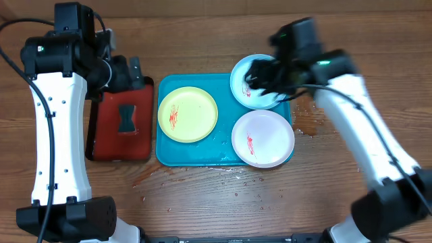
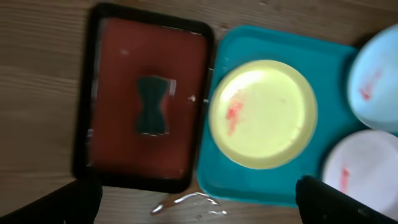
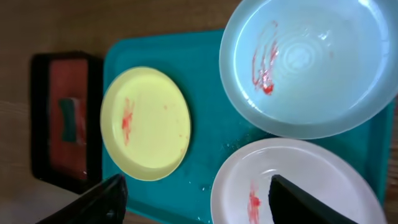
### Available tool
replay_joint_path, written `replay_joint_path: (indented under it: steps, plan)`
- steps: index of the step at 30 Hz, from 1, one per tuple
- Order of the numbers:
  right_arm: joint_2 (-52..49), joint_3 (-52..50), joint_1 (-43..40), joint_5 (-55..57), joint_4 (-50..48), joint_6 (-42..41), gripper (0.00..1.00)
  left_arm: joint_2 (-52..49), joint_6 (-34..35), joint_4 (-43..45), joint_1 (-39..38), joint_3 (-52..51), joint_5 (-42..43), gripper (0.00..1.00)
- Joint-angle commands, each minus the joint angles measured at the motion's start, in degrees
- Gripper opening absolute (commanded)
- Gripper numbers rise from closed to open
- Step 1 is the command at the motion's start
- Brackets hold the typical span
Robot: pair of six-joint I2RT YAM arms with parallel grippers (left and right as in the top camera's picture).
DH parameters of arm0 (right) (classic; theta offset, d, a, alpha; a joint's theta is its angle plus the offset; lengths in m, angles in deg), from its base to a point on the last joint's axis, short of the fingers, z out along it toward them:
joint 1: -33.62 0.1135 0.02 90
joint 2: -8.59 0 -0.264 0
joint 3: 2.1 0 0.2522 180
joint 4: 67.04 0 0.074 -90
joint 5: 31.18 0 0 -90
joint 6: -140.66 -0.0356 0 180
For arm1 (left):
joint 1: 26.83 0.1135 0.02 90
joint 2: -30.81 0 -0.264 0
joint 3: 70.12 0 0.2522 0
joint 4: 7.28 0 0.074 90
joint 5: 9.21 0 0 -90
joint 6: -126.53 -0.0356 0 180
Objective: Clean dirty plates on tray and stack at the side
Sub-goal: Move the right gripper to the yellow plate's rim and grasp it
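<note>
The cyan tray lies mid-table with three plates on it, each smeared red. The lime-green plate sits at its left, the white plate at its front right, and the cyan plate overhangs the back right corner. My right gripper hovers over the cyan plate, motion-blurred. In the right wrist view it stands open above the tray, between the lime plate and the white plate, holding nothing. My left gripper is open and empty, high above the tray's left edge.
A red tray with a dark rim lies left of the cyan tray, with a dark sponge in it. Water is spilled on the wood in front of the trays and right of the cyan tray.
</note>
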Motion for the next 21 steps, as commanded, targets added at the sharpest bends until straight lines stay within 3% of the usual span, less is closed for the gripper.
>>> replay_joint_path:
  steps: [1,8,21]
  plan:
    - [-4.42,1.36,4.39,8.11,-1.49,-5.49,0.68,0.83,3.52,0.13,0.44,1.38,-9.55,1.00]
    - [-13.31,1.36,9.53,9.53,-7.67,-7.85,0.43,0.76,3.52,2.12,0.33,1.38,-9.66,1.00]
    - [-21.70,1.33,11.34,9.49,-13.49,-7.13,0.31,0.44,3.48,2.49,0.35,1.36,-9.68,1.00]
